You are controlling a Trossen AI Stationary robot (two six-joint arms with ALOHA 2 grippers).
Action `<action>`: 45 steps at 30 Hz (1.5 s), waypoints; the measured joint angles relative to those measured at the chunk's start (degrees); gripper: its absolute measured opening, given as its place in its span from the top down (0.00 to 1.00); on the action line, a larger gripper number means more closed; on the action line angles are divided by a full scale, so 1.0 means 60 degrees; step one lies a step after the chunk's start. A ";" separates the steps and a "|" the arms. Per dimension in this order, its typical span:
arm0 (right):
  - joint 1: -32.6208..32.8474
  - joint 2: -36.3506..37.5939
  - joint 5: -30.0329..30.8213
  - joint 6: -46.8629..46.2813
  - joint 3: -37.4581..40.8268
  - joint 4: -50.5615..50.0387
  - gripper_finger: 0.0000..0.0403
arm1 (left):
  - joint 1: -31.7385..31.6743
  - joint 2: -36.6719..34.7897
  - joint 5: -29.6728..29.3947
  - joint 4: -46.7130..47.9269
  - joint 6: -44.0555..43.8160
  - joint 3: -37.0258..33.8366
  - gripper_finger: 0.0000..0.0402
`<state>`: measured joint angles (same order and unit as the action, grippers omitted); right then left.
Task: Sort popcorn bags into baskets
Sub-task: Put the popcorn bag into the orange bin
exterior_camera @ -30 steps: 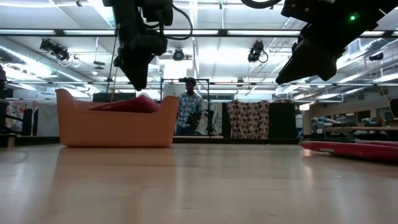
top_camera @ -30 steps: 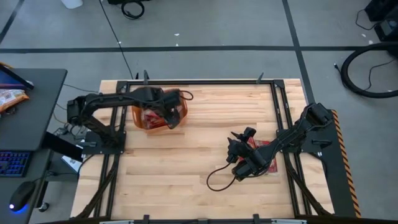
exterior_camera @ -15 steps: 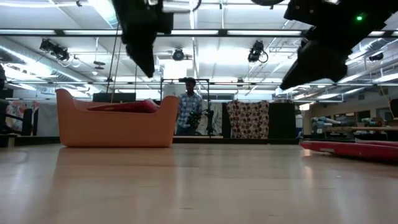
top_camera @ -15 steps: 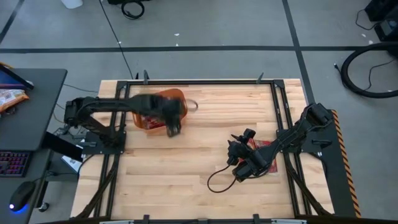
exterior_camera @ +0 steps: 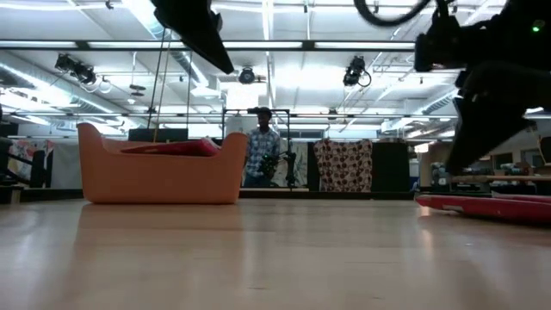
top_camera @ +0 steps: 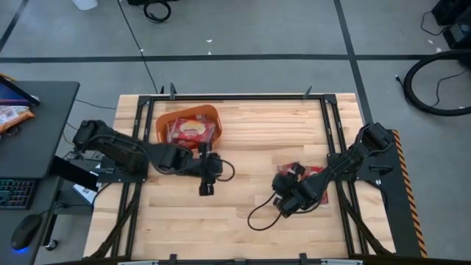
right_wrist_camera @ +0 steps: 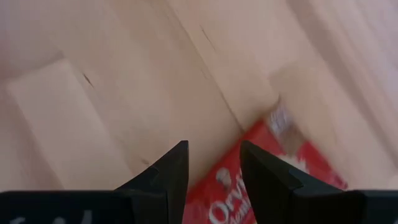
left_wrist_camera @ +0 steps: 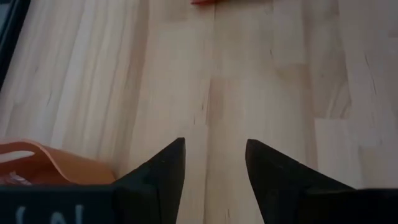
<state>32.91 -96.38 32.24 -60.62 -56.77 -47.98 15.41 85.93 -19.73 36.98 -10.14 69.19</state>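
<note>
Rounded orange plastic tub (top_camera: 163, 122) holds flat red packets (top_camera: 193, 130); left hand (left_wrist_camera: 214, 163), right hand (right_wrist_camera: 213, 163) parted, empty.

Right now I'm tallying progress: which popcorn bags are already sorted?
The popcorn bags lying inside the orange basket at the table's far left; the other red bags lie on the bare wood under the right gripper.

Overhead, table-level, two wrist cameras

Red popcorn bags (top_camera: 193, 131), orange basket (top_camera: 163, 122), pale wood table (top_camera: 243, 147)
</note>
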 joint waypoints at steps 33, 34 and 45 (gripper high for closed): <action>-0.0201 -0.3110 -0.1393 -0.3698 -0.1916 -0.2791 0.63 | 0.0507 0.0000 -0.0282 0.0117 0.0260 0.0000 0.57; -0.0204 -0.3077 -0.1404 -0.3629 -0.1912 -0.2788 0.64 | 0.0508 0.0000 -0.0282 0.0119 0.0240 0.0000 0.57; -0.0193 -0.3062 -0.1429 -0.2577 -0.1912 -0.2824 0.97 | 0.0511 0.0000 -0.0276 0.0133 0.0049 0.0000 0.57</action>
<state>31.75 -114.76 23.66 -76.08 -68.25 -64.93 18.48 85.93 -21.39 37.77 -9.85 69.19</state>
